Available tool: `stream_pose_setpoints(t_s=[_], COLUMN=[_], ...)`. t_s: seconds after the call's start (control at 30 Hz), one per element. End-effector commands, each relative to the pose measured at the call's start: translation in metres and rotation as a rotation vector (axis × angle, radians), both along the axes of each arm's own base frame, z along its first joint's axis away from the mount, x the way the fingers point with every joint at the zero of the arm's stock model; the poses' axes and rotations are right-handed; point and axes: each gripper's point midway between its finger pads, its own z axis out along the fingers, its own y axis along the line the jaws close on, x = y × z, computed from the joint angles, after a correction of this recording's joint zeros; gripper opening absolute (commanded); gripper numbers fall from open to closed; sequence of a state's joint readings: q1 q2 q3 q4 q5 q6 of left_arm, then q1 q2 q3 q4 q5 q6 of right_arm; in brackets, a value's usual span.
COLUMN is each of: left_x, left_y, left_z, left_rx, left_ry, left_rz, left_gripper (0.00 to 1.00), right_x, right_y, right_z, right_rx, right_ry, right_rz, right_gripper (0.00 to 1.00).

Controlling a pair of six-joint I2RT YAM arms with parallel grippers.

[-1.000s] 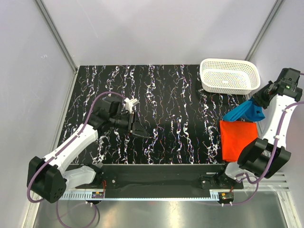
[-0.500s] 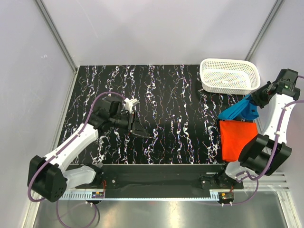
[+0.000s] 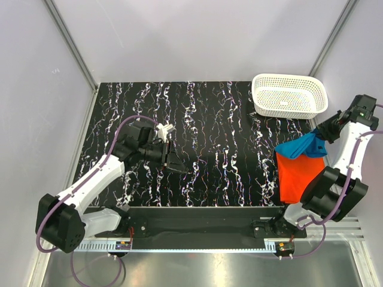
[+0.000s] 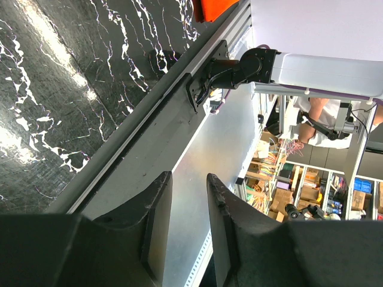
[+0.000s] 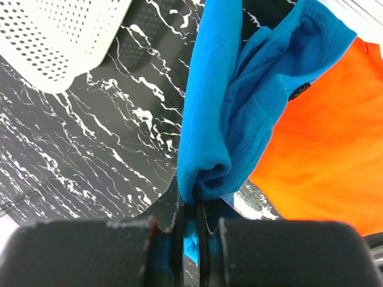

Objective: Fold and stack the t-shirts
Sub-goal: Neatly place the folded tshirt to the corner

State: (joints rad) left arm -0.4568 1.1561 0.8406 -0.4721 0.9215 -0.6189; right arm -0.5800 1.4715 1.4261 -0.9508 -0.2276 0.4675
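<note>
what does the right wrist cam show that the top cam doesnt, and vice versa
Only the right wrist view: the right gripper pinched shut on a bunched fold of the blue t-shirt. Only the top view: the left gripper, holding nothing, above the left half of the marbled table, and the whole white basket. Both: the blue t-shirt hanging partly over the orange-red t-shirt, with the basket close by.

How I am built
My left arm (image 3: 93, 179) and right arm (image 3: 347, 149) wear smooth white shells over bulky black joints; a purple cable (image 3: 139, 118) loops along each. My left gripper (image 4: 188, 182) ends in two matte black fingers (image 4: 157, 221) with angled tips.
</note>
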Motion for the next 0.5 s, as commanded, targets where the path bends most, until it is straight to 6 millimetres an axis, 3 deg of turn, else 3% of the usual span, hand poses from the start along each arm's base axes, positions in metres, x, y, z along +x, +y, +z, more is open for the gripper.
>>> stream_pose_setpoints(t_s=[0.0,0.23,0.47], left_x=[0.0,0.001,0.0], left_y=[-0.002,-0.003,-0.004], left_z=[0.004,0.003,-0.001], left_rx=[-0.036,-0.04,-0.039], left_ry=[-0.019,-0.013,0.001], left_rz=[-0.029,-0.038,-0.046], left_gripper=[0.34,0.34,0.34], right_x=[0.0,-0.013,-0.046], right_y=[-0.004,-0.005,-0.003], right_z=[0.017,0.007,-0.015], right_rx=[-0.049,-0.059,-0.077], right_ry=[-0.064,-0.022,0.081], right_rz=[0.012,0.002,-0.047], right_gripper=[0.0,0.0,0.0])
